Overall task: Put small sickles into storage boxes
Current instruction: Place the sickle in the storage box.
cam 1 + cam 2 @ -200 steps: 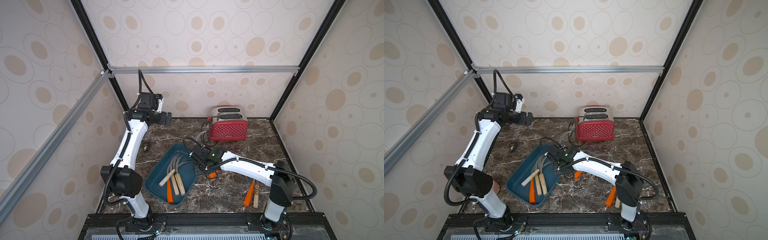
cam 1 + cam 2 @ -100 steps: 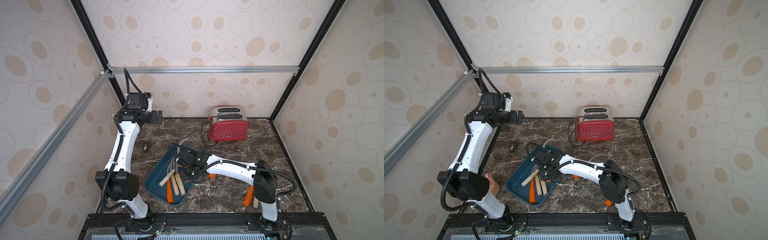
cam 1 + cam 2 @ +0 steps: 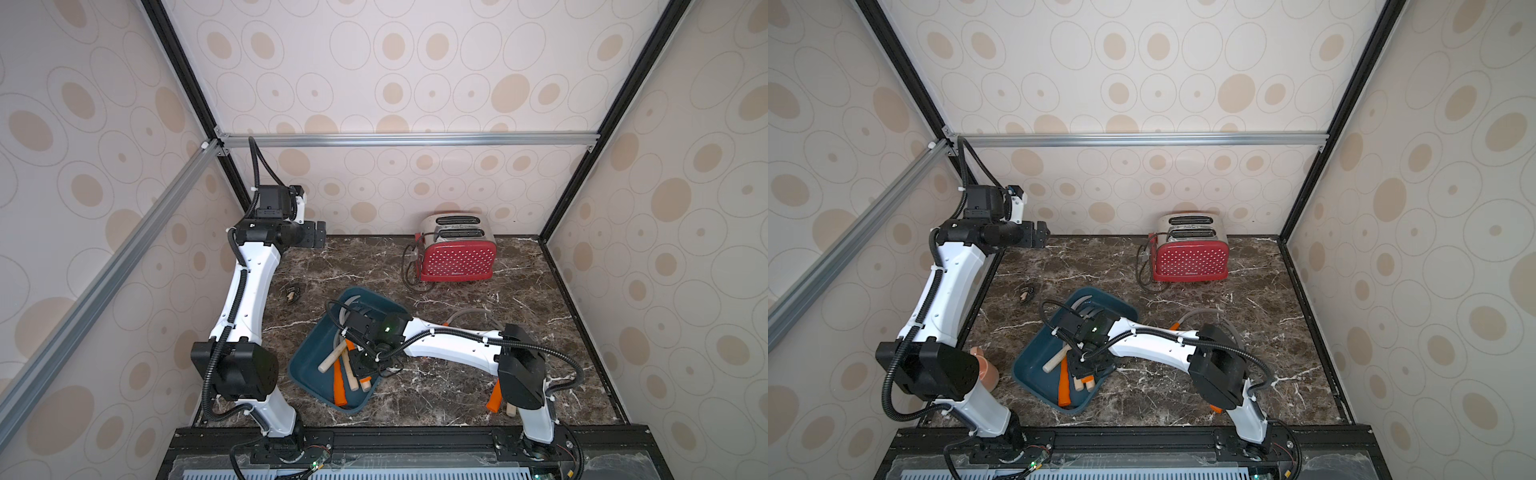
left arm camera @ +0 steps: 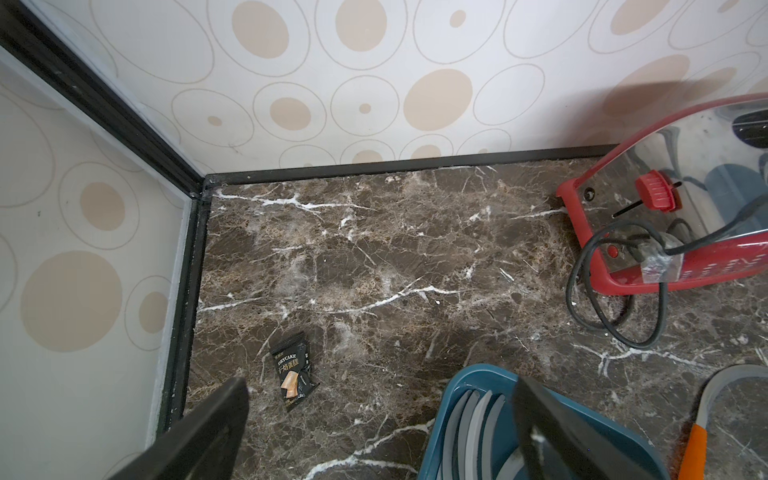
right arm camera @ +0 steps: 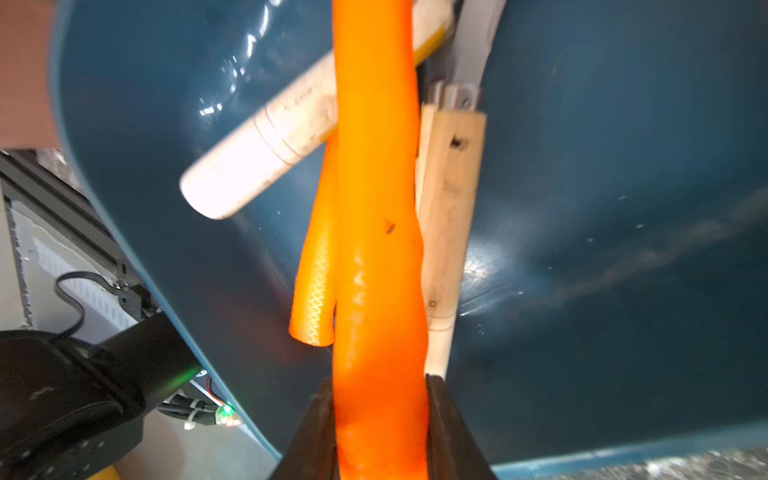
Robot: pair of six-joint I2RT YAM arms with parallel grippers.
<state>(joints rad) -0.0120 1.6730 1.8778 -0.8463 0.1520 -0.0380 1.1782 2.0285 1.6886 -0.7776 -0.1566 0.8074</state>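
Dark teal plastic forms a shallow tray that sits on a diagonal, a little left of centre in both top views, on a brown marble-patterned bench.

The right tool reaches over the lower half of the tray. Its two black fingers are pressed tight against the handle of an orange-handled sickle. The right wrist view shows that handle running lengthwise close above the tray floor. Whether it touches the things beneath cannot be told.

Four more handles lie in the tray. A slanted wooden handle crosses it. A second orange handle and two straight wooden handles lie side by side. Several grey curved blades are bunched at the tray's upper end.

More sickles lie on the bench outside the tray. At the lower right of the frame, partly hidden by the right arm, a loose orange handle and a loose wooden handle lie next to each other. Right of centre, a loose grey blade curves out from behind the same arm.

The left tool hangs high near the bench's upper left corner. Its fingers are spread wide and hold nothing.

A red polka-dot toaster stands at the back, right of centre. A small black snack packet lies between the left arm and the tray.
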